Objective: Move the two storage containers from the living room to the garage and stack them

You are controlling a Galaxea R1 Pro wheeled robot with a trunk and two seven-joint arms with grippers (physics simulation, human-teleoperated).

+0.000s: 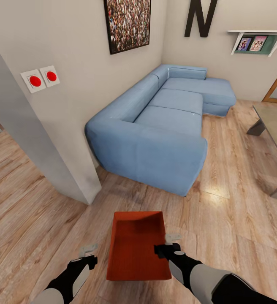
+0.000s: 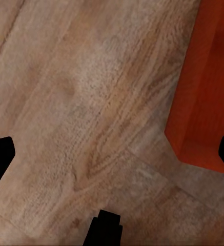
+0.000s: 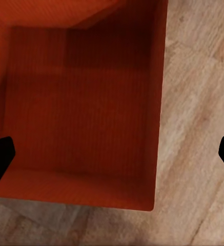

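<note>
One orange-red storage container stands open-topped and empty on the light wood-plank floor of the living room, just in front of me. My right gripper is open at the container's right wall. In the right wrist view, the right gripper has one finger over the container's inside and the other over the wood floor. My left gripper hangs open a short way left of the container, apart from it. In the left wrist view, a corner of the container shows beside the left gripper, with bare planks beneath.
A blue sectional sofa stands ahead along the wall. A pale wall corner with two red switches juts out at the left, with an opening beyond it. A grey table is at the right.
</note>
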